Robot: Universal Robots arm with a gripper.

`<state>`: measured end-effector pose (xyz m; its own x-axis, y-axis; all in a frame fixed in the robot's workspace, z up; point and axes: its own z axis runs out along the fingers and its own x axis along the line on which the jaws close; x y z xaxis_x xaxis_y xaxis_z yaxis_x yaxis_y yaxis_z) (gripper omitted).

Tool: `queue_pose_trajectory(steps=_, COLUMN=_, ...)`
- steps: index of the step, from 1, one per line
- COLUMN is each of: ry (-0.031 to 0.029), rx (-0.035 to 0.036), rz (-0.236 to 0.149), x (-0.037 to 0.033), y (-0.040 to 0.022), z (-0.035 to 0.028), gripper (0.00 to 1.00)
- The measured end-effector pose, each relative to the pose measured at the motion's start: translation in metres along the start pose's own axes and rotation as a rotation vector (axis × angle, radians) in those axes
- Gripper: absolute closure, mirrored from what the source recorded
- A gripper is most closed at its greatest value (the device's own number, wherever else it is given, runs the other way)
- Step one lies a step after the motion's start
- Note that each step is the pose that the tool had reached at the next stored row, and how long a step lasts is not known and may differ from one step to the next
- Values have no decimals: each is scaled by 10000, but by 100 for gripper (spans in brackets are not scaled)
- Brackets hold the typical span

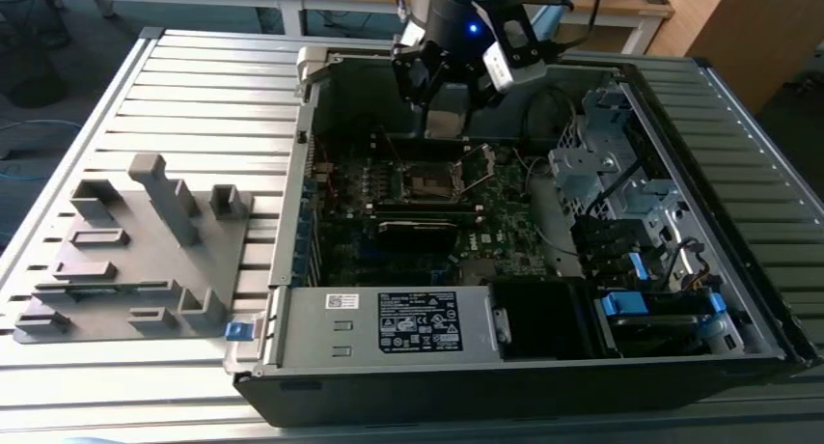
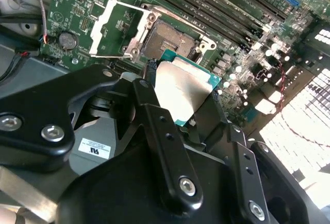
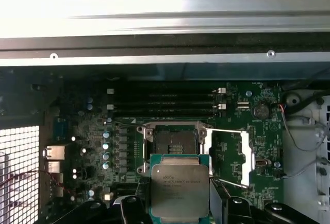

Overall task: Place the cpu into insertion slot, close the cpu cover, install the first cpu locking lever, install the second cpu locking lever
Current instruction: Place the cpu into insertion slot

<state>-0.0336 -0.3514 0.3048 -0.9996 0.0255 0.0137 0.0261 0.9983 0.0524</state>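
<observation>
My gripper (image 1: 445, 125) hangs inside the open computer case, above the far part of the motherboard, shut on the cpu (image 3: 179, 189). The cpu (image 2: 181, 93) is a flat square chip with a silver-grey top and green rim, held between the black fingers (image 2: 154, 116) in both wrist views. It sits short of the insertion slot (image 3: 171, 142), apart from it. The slot (image 1: 426, 183) is empty, with a dark centre and silvery rim (image 2: 170, 38). The cpu cover (image 3: 229, 157) stands swung open beside the slot, a thin silvery frame (image 2: 116, 28).
The grey metal case wall (image 1: 315, 87) and drive cages (image 1: 605, 164) flank the motherboard (image 1: 386, 241). Long black memory slots (image 3: 165, 103) lie beyond the socket. A grey fixture block (image 1: 142, 251) rests on the slatted table at the exterior view's left. Loose wires (image 2: 31, 7) run near the cover.
</observation>
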Motion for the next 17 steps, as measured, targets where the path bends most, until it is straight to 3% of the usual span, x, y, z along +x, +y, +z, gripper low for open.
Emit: queue_pose_trajectory(steps=17, ry=0, rx=2, rz=0, x=0, y=-3, z=45, gripper=46)
